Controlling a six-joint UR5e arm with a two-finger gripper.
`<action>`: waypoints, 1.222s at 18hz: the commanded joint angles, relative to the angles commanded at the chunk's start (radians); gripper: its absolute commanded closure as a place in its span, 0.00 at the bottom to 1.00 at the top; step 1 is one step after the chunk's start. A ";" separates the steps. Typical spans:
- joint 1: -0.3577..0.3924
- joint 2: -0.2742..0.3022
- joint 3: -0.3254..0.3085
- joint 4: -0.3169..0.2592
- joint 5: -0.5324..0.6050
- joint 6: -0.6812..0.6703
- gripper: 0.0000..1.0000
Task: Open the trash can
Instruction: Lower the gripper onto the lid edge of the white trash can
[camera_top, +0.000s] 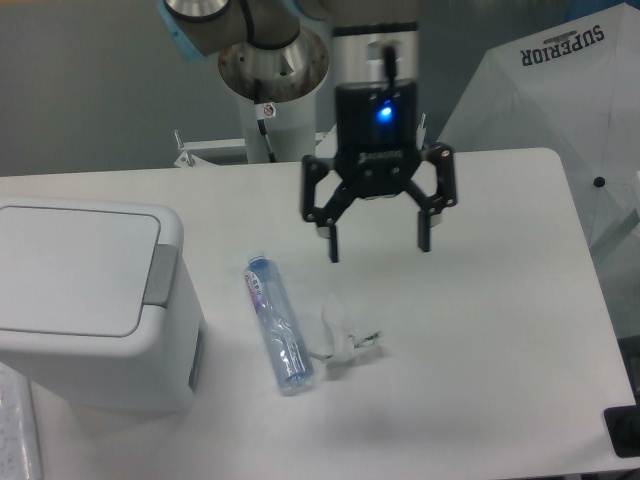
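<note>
The gripper (379, 242) hangs wide open and empty above mid-table; the bin (90, 305) sits at left, lid shut (rigid plastic, best pressed at its grey button (160, 272))

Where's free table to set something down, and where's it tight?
Free: the table right of the crumpled wrapper, out to its right edge, and the far-left strip behind the trash can. Tight: between trash can and bottle.
</note>
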 joint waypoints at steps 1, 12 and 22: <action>-0.003 -0.002 -0.006 0.000 0.000 -0.009 0.00; -0.075 0.025 -0.103 0.000 -0.003 -0.162 0.00; -0.101 0.017 -0.101 0.000 -0.055 -0.242 0.00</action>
